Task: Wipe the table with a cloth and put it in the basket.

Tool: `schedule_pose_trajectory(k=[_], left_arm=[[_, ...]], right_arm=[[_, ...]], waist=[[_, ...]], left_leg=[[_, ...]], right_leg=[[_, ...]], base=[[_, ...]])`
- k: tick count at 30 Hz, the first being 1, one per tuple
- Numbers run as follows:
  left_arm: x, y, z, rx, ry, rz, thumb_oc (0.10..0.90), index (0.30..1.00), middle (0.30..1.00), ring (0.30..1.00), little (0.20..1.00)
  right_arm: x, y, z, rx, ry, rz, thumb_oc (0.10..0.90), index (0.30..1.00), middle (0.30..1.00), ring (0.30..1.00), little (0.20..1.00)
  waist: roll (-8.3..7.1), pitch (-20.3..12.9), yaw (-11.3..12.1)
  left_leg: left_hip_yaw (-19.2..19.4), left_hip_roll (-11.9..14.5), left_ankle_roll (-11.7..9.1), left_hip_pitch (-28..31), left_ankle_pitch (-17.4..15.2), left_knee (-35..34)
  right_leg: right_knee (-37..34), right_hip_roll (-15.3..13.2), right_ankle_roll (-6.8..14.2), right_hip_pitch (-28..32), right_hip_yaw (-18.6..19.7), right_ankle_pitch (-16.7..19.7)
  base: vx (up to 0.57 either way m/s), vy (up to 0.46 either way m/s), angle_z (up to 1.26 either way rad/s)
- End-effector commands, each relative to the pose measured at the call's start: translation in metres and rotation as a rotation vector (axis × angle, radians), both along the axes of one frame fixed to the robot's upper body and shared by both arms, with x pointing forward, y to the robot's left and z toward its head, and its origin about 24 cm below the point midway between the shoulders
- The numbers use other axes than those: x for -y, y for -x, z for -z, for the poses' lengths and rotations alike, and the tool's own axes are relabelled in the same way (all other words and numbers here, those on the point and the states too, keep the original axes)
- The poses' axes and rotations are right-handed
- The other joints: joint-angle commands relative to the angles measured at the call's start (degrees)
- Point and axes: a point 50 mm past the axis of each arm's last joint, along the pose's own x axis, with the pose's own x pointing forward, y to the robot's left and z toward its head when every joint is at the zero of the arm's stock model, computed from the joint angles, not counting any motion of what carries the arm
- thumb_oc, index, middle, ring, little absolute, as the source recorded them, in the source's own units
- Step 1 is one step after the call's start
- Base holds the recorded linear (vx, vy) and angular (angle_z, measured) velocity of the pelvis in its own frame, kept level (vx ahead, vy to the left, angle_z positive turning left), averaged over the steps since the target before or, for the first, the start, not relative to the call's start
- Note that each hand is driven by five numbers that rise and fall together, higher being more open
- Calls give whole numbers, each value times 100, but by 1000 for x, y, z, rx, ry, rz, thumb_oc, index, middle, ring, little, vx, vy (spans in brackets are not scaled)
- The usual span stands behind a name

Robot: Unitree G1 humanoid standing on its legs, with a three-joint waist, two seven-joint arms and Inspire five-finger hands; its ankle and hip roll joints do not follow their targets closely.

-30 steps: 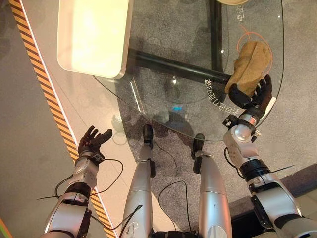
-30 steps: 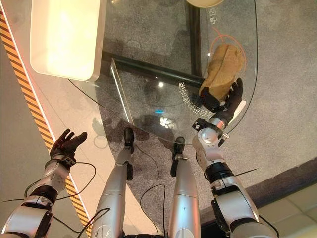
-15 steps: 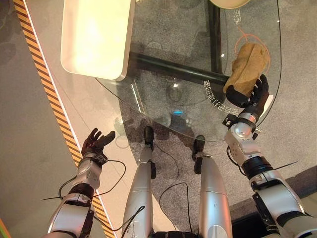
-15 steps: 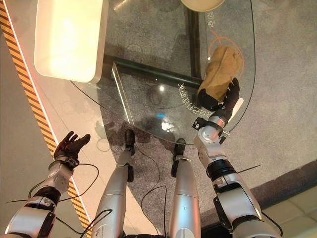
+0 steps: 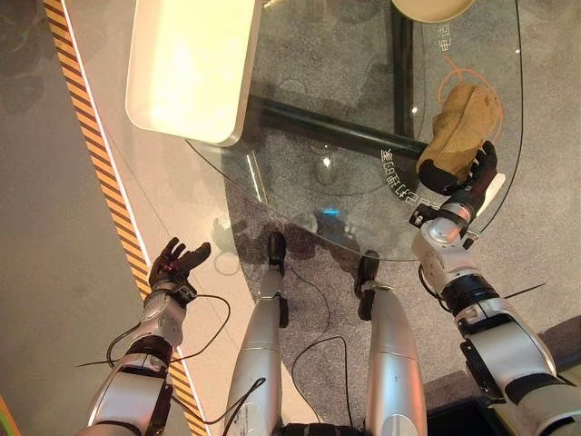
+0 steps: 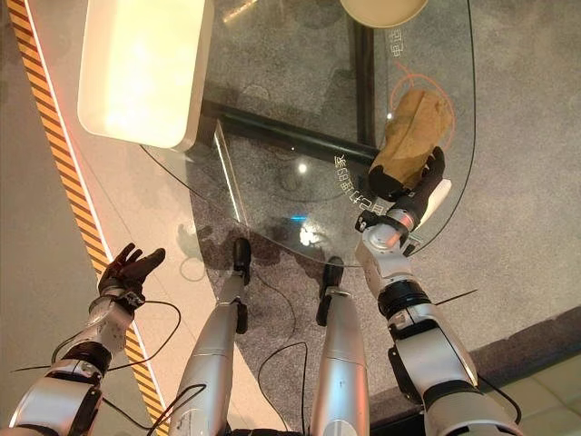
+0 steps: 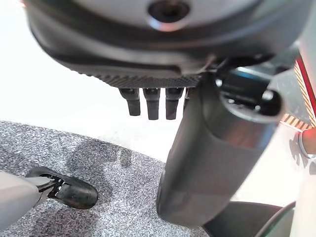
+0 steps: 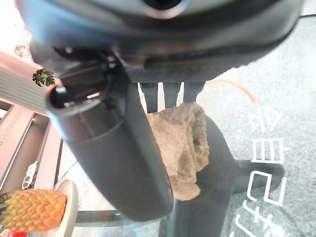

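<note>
Brown cloth point(image 5: 463, 118) bunched on the glass bench point(image 5: 363, 182), near its right edge, inside an orange ring marking point(image 6: 399, 68). At the near end is the right hand point(image 5: 458, 177), thumb and fingers spread, not yet gripping it. Left hand point(image 5: 174, 262) low over the floor well left of the bench, fingers spread loose, holding nothing. Pale rectangular tray point(image 5: 191, 64) at the bench's far left.

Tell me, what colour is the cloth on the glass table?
The cloth is tan-brown, clearest in the left eye view.
</note>
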Motion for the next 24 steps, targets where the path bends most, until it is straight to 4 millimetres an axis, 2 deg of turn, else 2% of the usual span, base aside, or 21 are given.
schedule_pose_trajectory(k=[1,6,7,8,9,24], left_arm=[[-11,2,-3,-6,-61,-44,800,900,900,900,900],[-11,0,-5,-7,-62,-42,800,900,900,900,900],[-11,0,-5,-7,-62,-41,800,900,900,900,900],[-11,0,-5,-7,-63,-39,800,900,900,900,900],[-10,0,-5,-7,-63,-37,800,900,900,900,900],[-8,-2,-5,-10,-64,-17,800,900,900,900,900]], right_arm=[[1,-5,-27,96,59,-18,800,900,900,900,900],[-4,-8,-27,51,113,-45,800,900,900,900,900],[-4,-8,-27,45,119,-46,696,811,811,811,796],[-4,-9,-27,30,135,-43,350,514,514,514,450],[-4,-9,-27,21,152,-35,100,300,300,300,200],[12,-13,-20,-124,284,36,100,300,300,300,200]], waist=[[144,-114,-2],[148,-114,18],[150,-114,21],[152,-114,28],[155,-114,33],[194,-114,90]], left_leg=[[233,-281,231,-158,-1038,1040],[228,-295,233,-155,-1032,1030],[227,-297,233,-155,-1032,1028],[226,-298,236,-152,-1035,1028],[226,-300,236,-154,-1036,1034],[186,-340,268,-167,-1050,1073]], right_leg=[[-1225,47,138,314,-46,617],[-1211,51,140,310,-59,610],[-1212,50,139,309,-61,609],[-1208,49,137,308,-62,606],[-1202,47,139,306,-62,606],[-1156,80,146,286,-59,604]], base=[[0,0,0],[0,0,0],[0,0,0],[0,0,0],[0,0,0],[0,0,0]])
